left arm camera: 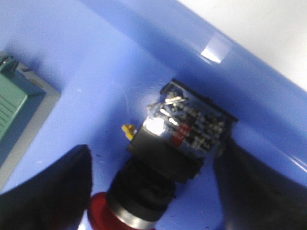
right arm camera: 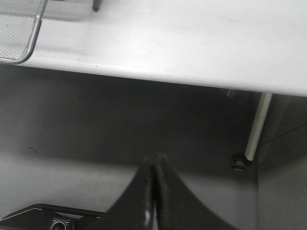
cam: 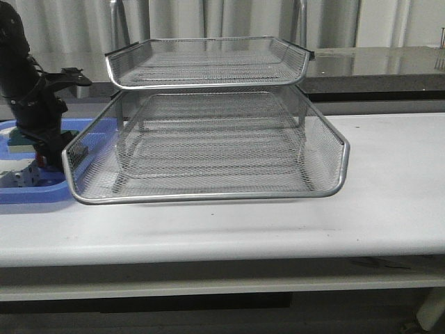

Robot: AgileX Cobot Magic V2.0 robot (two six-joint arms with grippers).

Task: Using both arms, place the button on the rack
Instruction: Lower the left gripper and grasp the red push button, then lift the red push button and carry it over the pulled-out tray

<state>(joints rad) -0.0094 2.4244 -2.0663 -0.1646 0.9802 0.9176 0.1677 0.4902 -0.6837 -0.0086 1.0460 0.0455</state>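
- The button (left arm camera: 163,163) lies on its side on the floor of the blue tray (left arm camera: 96,57), close to the tray's raised wall, with its red mushroom head pointing toward the left tool (left arm camera: 153,191).
- The left tool's two dark fingers (left arm camera: 45,191) stand apart on either side of the button; I cannot tell whether they touch it, and nothing looks clamped yet.
- In my judgement the step in hand is the pick. A good grip would close across the black cylindrical body just behind the red head, where the sides are even, not on the domed head or the rear block.
- The rear block carries shiny metal terminals and small printed marks, and its edges are square. It looks hard and awkward to pinch, and the round body could roll if pressed off-centre.
- The tray is smooth, glossy plastic, so the button may slide toward the wall as the fingers close; a slow, centred squeeze seems wise.
- A green ribbed block (left arm camera: 12,103) sits in the same tray, well apart from the button.
- The rack (cam: 208,146) stands just beside the tray on the white table (cam: 389,202): silver wire mesh in rounded metal frames, with open tiers.
- The right tool (right arm camera: 154,191) hangs well above the table top with its fingers pressed together, holding nothing.
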